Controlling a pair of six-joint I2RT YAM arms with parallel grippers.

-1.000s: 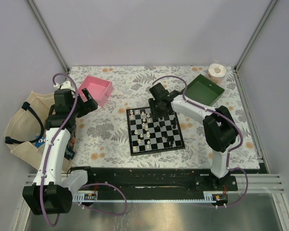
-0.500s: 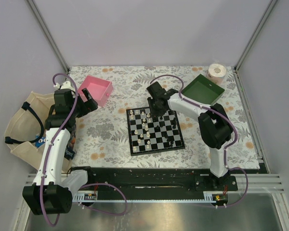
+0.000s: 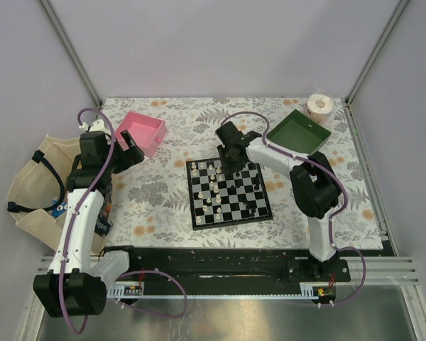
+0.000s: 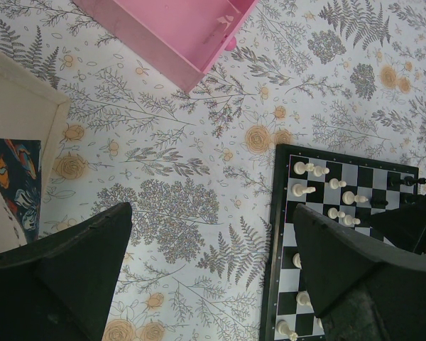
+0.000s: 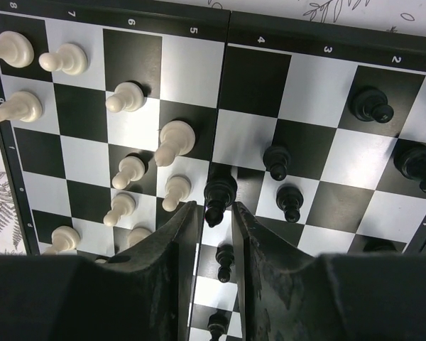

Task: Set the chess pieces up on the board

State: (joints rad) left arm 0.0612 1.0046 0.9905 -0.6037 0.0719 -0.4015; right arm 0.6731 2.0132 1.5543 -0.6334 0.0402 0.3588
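Right jaws astride one black piece (image 5: 220,193), ten white pieces (image 5: 174,141) alongside

From above, the right gripper (image 3: 231,162) covers the far edge of the board (image 3: 231,213), and the chess pieces (image 3: 214,187) are too small to tell by kind. In the right wrist view its fingers (image 5: 172,249) hide the near squares and half-cover two white pieces (image 5: 62,238); whether they touch the black piece (image 5: 219,193) between their tips is unclear. The left wrist view cuts the board at right and bottom, the pink tray (image 4: 163,28) at the top
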